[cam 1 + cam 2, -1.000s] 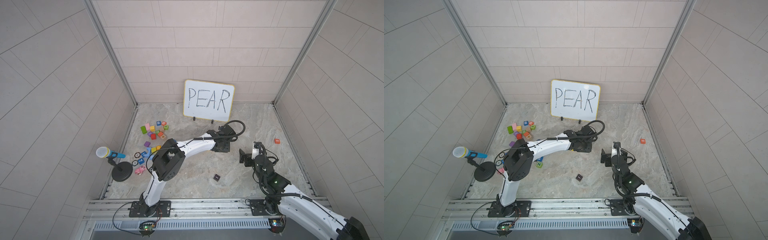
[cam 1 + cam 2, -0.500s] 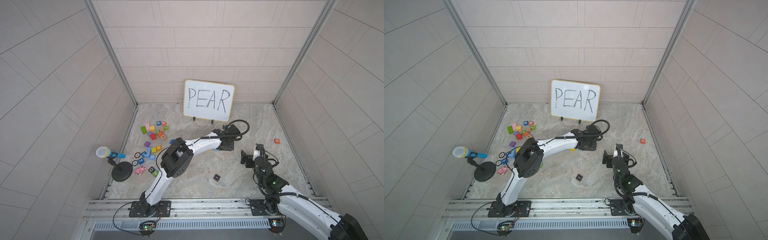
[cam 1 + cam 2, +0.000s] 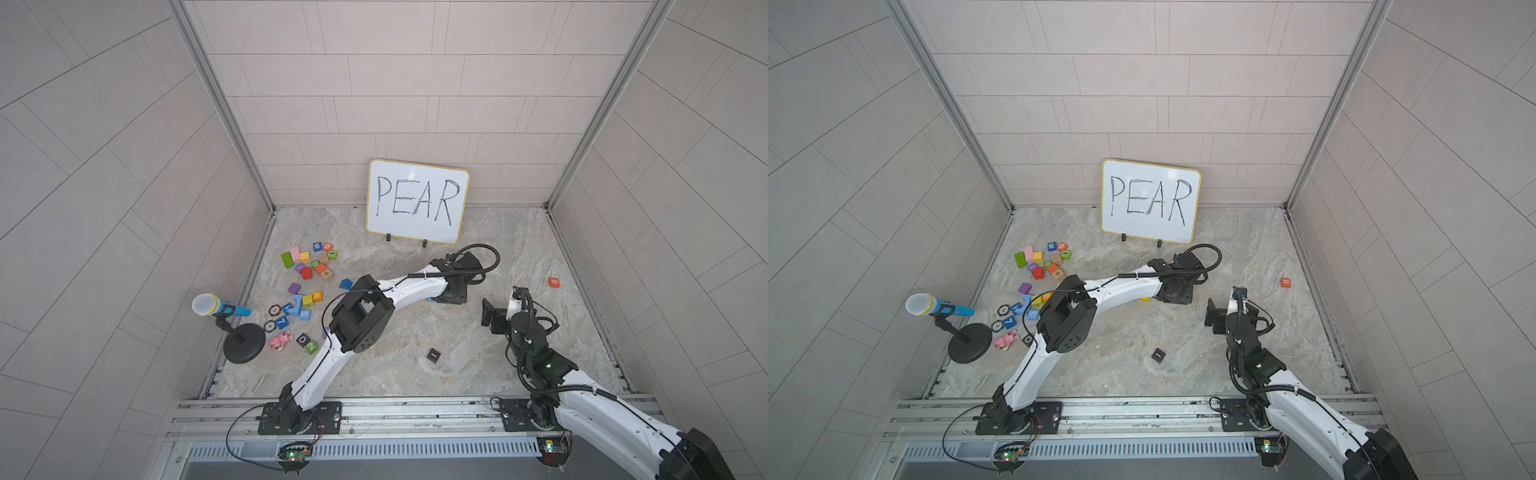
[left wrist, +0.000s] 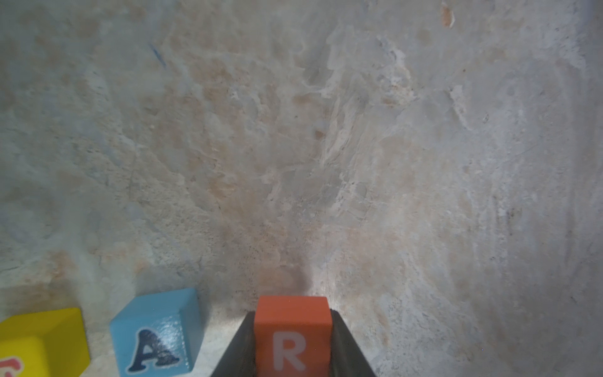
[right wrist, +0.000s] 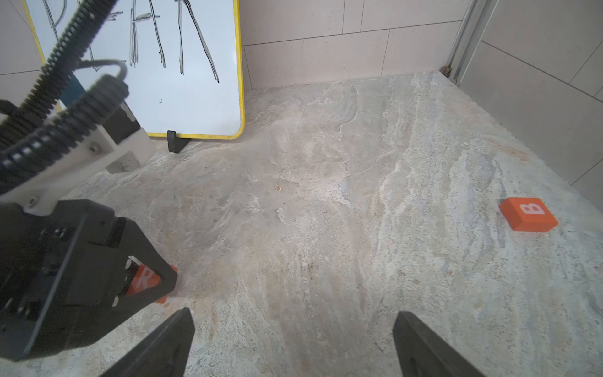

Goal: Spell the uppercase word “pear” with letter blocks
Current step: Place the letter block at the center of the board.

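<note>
My left gripper (image 4: 292, 346) is shut on the orange R block (image 4: 292, 336), which sits low over the floor. Beside it on the floor stand the blue A block (image 4: 156, 336) and, past that, the yellow E block (image 4: 39, 342), part cut off by the frame edge. The P block is hidden. In both top views the left gripper (image 3: 453, 297) is below the whiteboard, and the arm covers the row. My right gripper (image 3: 492, 318) hangs open and empty just to the right. Its wrist view shows the R block (image 5: 143, 280) between the left fingers.
A whiteboard (image 3: 417, 201) reading PEAR leans on the back wall. An orange B cube (image 3: 554, 282) lies far right. A scatter of other blocks (image 3: 309, 262) and a microphone on a stand (image 3: 216, 307) sit at the left. A small dark block (image 3: 433, 355) lies near the front.
The left arm has carried the R block to the right and a little lower, to beside the A block. The right arm has hardly moved.
</note>
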Robot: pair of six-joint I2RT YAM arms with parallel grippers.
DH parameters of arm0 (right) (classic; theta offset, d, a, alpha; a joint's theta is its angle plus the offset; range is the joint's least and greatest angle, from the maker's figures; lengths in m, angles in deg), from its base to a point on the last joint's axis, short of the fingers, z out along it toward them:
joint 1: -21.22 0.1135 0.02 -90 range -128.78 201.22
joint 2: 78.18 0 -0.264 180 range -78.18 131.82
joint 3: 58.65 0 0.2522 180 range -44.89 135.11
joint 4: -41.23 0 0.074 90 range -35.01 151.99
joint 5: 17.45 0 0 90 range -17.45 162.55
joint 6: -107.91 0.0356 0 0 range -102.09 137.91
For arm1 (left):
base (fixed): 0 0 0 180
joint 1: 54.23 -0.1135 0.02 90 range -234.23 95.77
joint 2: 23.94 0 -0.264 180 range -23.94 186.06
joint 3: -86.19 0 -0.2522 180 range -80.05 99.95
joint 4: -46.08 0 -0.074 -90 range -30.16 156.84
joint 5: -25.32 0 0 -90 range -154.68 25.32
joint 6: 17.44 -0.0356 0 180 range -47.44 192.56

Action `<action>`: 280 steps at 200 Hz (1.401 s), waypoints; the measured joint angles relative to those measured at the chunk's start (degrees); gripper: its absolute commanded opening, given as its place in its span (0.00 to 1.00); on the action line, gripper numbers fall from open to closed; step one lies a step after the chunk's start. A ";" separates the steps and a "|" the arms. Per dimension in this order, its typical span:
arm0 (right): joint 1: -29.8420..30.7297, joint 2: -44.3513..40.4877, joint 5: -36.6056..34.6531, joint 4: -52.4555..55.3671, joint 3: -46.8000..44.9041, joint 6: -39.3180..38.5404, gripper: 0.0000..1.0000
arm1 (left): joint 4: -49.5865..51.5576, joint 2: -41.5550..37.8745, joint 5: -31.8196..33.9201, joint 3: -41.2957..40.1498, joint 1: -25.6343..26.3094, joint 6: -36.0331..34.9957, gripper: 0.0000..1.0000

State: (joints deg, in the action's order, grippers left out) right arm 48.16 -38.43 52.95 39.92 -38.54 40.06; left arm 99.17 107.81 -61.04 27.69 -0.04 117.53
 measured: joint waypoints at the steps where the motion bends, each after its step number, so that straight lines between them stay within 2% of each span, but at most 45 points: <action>1: 0.00 0.00 0.02 -0.02 0.00 0.00 1.00 | 0.02 0.00 0.02 0.00 0.00 -0.02 0.27; 212: -0.02 -0.50 1.22 -0.98 -0.26 0.00 1.00 | 2.14 3.61 3.30 4.63 0.63 -0.92 0.32; 280: -0.07 -1.20 1.20 -1.01 -0.46 0.00 1.00 | 2.95 3.89 3.80 4.72 0.70 -1.05 0.38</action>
State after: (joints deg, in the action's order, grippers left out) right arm 48.10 -39.63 54.16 38.92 -39.00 40.06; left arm 102.12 111.70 -57.24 32.41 0.66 116.48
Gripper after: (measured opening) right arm 0.999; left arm 0.372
